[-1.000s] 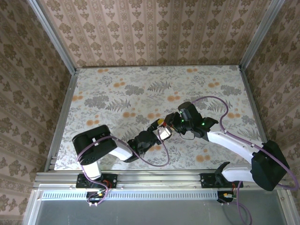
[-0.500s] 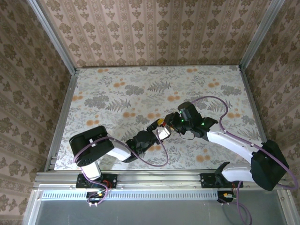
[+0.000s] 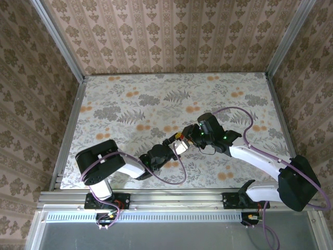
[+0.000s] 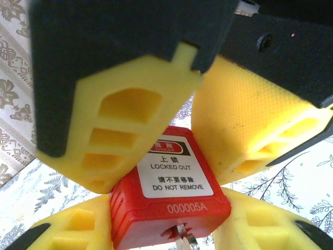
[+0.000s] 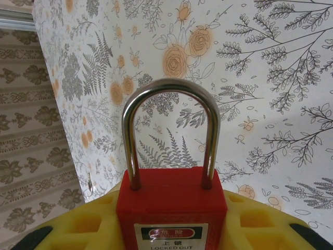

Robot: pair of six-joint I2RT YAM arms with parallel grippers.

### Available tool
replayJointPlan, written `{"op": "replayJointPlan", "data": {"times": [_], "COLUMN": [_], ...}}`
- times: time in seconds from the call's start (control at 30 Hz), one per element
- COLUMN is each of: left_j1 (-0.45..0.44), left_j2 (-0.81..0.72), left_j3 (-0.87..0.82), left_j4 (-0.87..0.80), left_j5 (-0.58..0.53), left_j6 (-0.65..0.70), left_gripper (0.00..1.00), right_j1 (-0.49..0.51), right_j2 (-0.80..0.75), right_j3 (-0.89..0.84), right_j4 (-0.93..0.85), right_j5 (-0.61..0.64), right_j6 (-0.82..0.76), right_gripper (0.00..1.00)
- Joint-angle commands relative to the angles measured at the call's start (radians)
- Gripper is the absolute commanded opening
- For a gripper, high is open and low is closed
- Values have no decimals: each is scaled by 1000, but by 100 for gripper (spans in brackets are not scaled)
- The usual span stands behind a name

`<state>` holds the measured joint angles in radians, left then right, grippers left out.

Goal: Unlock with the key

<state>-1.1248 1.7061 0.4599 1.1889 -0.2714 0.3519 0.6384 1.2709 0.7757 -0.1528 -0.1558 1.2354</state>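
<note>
The red padlock (image 4: 171,195), clamped in the right hand (image 5: 171,208) above the desk (image 3: 130,104) just off its middle toward 5 o'clock, bears a white label (image 4: 176,169) reading "LOCKED OUT, DO NOT REMOVE". Its silver shackle (image 5: 169,94) is seated in the body, pointing to 12 o'clock in the right wrist view. At 6 o'clock on its base, silver metal, apparently the key (image 4: 183,241), sits in the keyhole.

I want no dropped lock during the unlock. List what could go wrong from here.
1. The left tool flanks the keyhole end of the red lockout padlock, where little of the key shows; it already pinches the body.
2. The right tool clamps the padlock by its sides only; a twist might slip it between the pads.
</note>
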Motion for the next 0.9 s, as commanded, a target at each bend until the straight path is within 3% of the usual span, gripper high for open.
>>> {"op": "replayJointPlan", "data": {"times": [0.0, 0.23, 0.53, 0.7, 0.87], "left_j1": [5, 4, -8, -13, -15], "left_j2": [-35, -57, -50, -41, -36], "left_j3": [8, 2, -17, -32, -40], "left_j4": [5, -26, -46, -38, -31], "left_j5": [46, 101, 128, 123, 120], "left_j6": [-17, -43, -73, -86, -95], "left_gripper": [28, 18, 14, 14, 13], "right_j1": [10, 4, -16, -29, -40], "right_j2": [-2, -11, -16, -15, -16], "right_j3": [-18, -17, -6, -10, -4], "right_j4": [25, 15, -14, -17, -34], "right_j5": [-39, -37, -26, -22, -14], "right_j6": [13, 4, -17, -22, -35], "right_gripper": [11, 35, 54, 61, 62]}}
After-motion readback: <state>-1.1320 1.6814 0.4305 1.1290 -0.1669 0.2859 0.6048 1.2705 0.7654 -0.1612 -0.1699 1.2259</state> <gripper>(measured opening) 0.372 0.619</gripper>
